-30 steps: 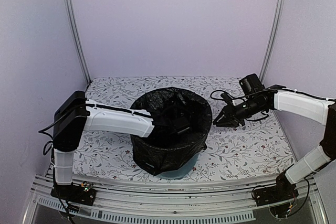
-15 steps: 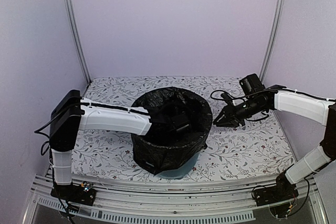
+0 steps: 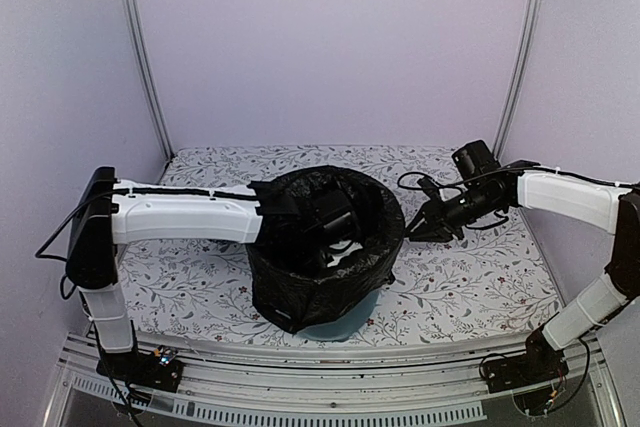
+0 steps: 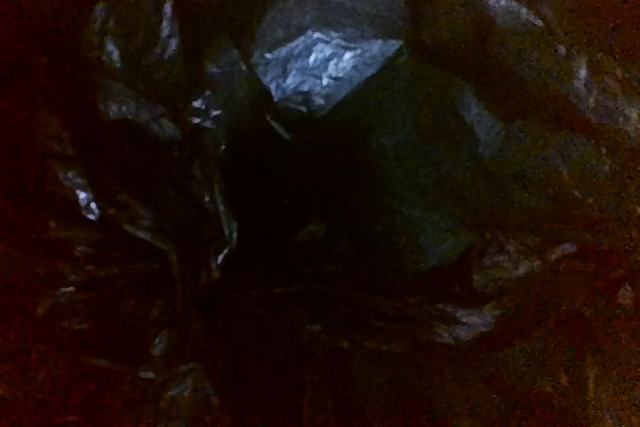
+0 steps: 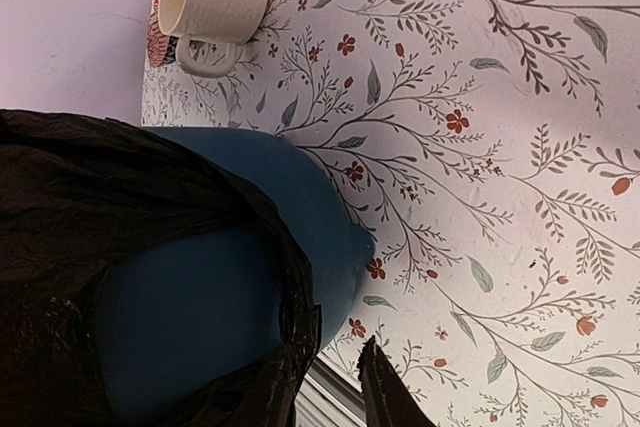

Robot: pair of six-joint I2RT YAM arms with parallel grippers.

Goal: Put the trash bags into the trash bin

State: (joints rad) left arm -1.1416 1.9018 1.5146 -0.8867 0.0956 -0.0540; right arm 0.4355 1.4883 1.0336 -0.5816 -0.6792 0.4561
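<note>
Shows trash bag already lining trash bin, edge draped outside its rim; only settling left, probably. Left gripper clenched deep inside the bin; right gripper at its right rim, grasp unclear.

Left tool shut, right tool ajar.

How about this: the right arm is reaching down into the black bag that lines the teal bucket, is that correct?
Not quite: it is the left arm, not the right. The top external view shows the left gripper down inside the black bag that lines the teal bucket.
</note>
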